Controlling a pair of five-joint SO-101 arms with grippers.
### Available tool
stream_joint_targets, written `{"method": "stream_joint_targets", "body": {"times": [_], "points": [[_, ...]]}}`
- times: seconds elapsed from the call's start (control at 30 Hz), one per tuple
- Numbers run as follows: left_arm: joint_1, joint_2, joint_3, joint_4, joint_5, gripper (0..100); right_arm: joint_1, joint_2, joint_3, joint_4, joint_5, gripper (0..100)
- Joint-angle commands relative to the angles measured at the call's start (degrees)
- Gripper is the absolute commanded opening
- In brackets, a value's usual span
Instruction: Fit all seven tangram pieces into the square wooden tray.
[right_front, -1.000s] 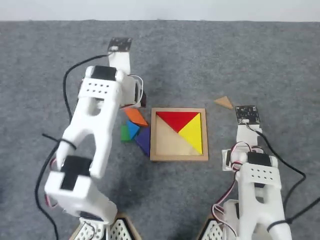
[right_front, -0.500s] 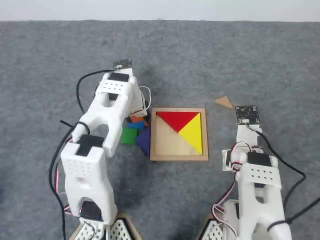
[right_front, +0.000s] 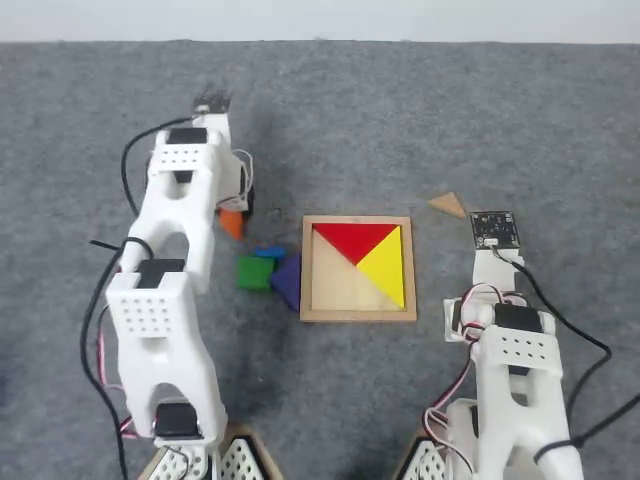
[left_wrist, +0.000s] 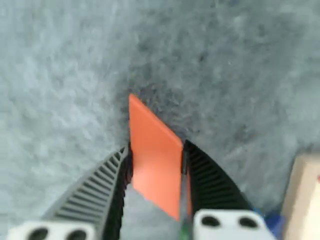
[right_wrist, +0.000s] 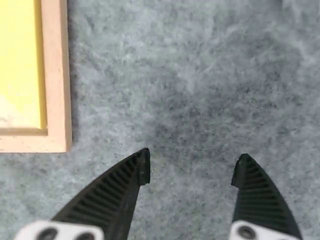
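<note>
The square wooden tray (right_front: 358, 316) lies mid-table with a red triangle (right_front: 352, 240) and a yellow triangle (right_front: 385, 272) in it. My left gripper (left_wrist: 156, 150) is shut on an orange piece (left_wrist: 155, 155), held over the carpet to the tray's left, where the orange piece (right_front: 232, 223) peeks out under the arm. Green (right_front: 253, 273), blue (right_front: 268, 254) and purple (right_front: 288, 280) pieces lie beside the tray's left edge. A tan triangle (right_front: 448, 204) rests beyond the tray's far right corner. My right gripper (right_wrist: 192, 167) is open over bare carpet by the tray's corner (right_wrist: 56, 100).
Grey carpet covers the table. The left arm's body (right_front: 175, 230) stretches along the left side, with its cables looping beside it. The right arm (right_front: 505, 340) stands right of the tray.
The left arm has dipped to the pile, then swung away to the left with the orange piece in its gripper. The right arm has not moved.
</note>
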Motion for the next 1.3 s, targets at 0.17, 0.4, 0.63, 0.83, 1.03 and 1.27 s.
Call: {"method": "stream_joint_targets", "body": {"times": [0.17, 0.4, 0.63, 0.83, 1.03, 1.27], "points": [[0.09, -1.14, -15.43, 23.91, -37.36, 10, 0.75, -1.89, -0.44, -1.01, 0.00, 27.0], [-0.79, 0.35, -15.52, 23.30, -38.42, 24, 0.75, -1.89, -0.44, -1.01, 0.00, 27.0], [-2.02, 0.79, -15.52, 18.73, -35.87, 24, 0.75, -1.89, -0.44, -1.01, 0.00, 27.0], [-7.30, -1.32, -15.16, 18.20, -35.87, 21, 0.75, -1.89, -0.44, -0.92, 0.00, 27.0], [-13.19, -22.51, -1.54, 13.71, -40.44, 21, 0.75, -1.89, -0.62, -0.75, 0.00, 27.0], [-7.56, -43.08, 38.99, -11.69, -41.58, 9, 0.66, -1.89, -0.62, -0.75, 0.00, 27.0]]}}
